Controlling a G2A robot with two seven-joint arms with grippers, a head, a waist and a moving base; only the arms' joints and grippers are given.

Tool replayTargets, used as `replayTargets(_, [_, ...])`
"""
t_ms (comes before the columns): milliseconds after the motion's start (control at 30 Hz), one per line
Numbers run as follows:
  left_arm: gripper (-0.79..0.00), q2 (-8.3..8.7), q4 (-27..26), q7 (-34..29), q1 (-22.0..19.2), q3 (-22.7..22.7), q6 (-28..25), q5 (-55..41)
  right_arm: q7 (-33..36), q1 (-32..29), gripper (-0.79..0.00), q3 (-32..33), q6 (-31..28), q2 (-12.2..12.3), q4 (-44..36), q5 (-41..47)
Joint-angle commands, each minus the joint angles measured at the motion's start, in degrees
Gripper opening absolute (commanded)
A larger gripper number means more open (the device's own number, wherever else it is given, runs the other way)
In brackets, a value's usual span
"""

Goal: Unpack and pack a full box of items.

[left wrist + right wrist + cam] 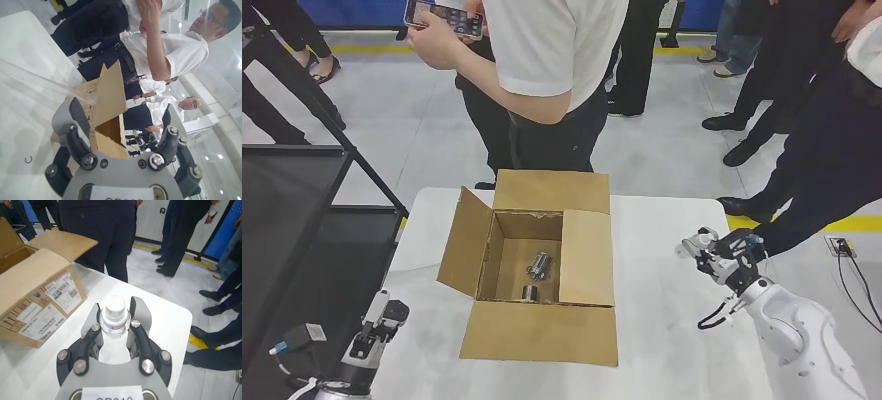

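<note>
Pinches clear bottle [113, 323] near its cap in right tool [115, 303] at 3 o'clock of box [542, 335], with left tool [121, 103] spread empty; may slip and roll off bench [672, 300].

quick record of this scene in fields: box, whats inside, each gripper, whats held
box: cardboard box, flaps open, standing on the white table
inside box: two small items on the bottom, type unclear
left gripper: open, empty, beside the box
right gripper: shut on a clear bottle with a white cap, outside the box, over the table
</note>
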Motion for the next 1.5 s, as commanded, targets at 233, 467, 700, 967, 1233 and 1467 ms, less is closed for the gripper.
replayTargets(233, [0.000, -0.11, 0.4, 0.8, 1.1, -1.4, -1.1, -2.0, 10.8, 2.2, -0.785, -8.4, 1.5, -0.5, -14.3, -0.1])
replayTargets(467, [0.000, -0.18, 0.6, 0.6, 1.8, -2.1, -1.9, -3.0, 16.6, 9.0, -0.785, -18.8, 1.7, -1.7, -15.5, 0.6])
replayTargets(700, [0.000, -0.26, 1.0, 0.2, 2.6, -2.9, -3.2, -4.2, 18.4, 19.5, -0.785, -31.2, 5.4, -4.4, -7.8, 1.6])
replayTargets(967, [0.000, -0.35, 1.3, -0.4, 3.6, -3.6, -4.3, -5.2, 14.4, 29.4, -0.785, -41.4, 10.5, -8.6, 3.5, 7.0])
replayTargets(1233, [0.000, -0.39, 1.5, -1.4, 4.2, -4.0, -5.0, -5.3, 12.9, 35.3, -0.785, -46.9, 12.7, -12.0, 12.3, 11.2])
replayTargets(1467, [0.000, -0.39, 1.5, -1.4, 4.2, -4.1, -5.0, -5.2, 12.9, 35.3, -0.785, -46.9, 12.7, -12.0, 12.3, 11.2])
